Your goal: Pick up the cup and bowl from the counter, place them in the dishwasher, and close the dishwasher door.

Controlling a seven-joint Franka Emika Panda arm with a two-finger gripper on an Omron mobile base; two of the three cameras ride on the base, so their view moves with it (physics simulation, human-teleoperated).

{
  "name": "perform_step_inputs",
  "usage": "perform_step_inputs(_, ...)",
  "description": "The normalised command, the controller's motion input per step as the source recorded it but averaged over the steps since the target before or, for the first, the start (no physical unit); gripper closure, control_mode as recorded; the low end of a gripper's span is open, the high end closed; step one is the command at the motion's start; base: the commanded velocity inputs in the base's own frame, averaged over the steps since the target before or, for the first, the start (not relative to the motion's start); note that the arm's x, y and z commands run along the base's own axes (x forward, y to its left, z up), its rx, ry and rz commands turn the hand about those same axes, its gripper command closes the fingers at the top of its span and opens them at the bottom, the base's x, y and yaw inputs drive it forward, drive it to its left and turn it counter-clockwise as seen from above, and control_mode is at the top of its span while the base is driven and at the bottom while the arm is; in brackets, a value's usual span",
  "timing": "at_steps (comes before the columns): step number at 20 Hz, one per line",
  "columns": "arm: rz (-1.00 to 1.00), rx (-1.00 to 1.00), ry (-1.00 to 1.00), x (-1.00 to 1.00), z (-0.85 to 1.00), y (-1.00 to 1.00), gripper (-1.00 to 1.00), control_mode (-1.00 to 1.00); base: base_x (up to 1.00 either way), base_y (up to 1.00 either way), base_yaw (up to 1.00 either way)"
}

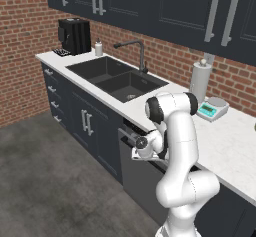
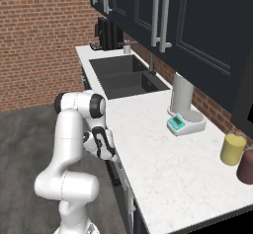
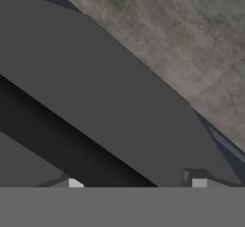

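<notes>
The dishwasher door [image 1: 137,173] is right in front of the claw [image 1: 141,151], nearly shut — its handle [image 1: 128,137] sits just beside it. The claw is spread. It might catch the handle — too close.

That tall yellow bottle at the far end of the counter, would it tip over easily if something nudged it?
Probably, if nudged high up. The yellow bottle stands upright and looks taller than it is wide, so a push near its top may topple it. The white counter looks smooth, so a low push might slide it instead. Once tipped, its round sides would likely let it roll.
</notes>
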Motion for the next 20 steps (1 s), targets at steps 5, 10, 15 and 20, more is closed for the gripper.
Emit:
perform_step_inputs(5, -0.86, -0.37, -0.32, 0.0, -0.15, 0.14, -1.0, -1.0, 0.0, 0.0, 0.0)
perform_step_inputs(10, -0.7, -0.46, -0.64, 0.06, -0.13, 0.46, -1.0, -1.0, 0.0, 0.0, 0.0)
perform_step_inputs(15, -0.51, -0.59, -0.88, 0.28, -0.05, 0.69, -1.0, -1.0, 0.0, 0.0, 0.0)
perform_step_inputs(20, -0.39, -0.8, -0.96, 0.44, -0.19, 0.85, -1.0, -1.0, 0.0, 0.0, 0.0)
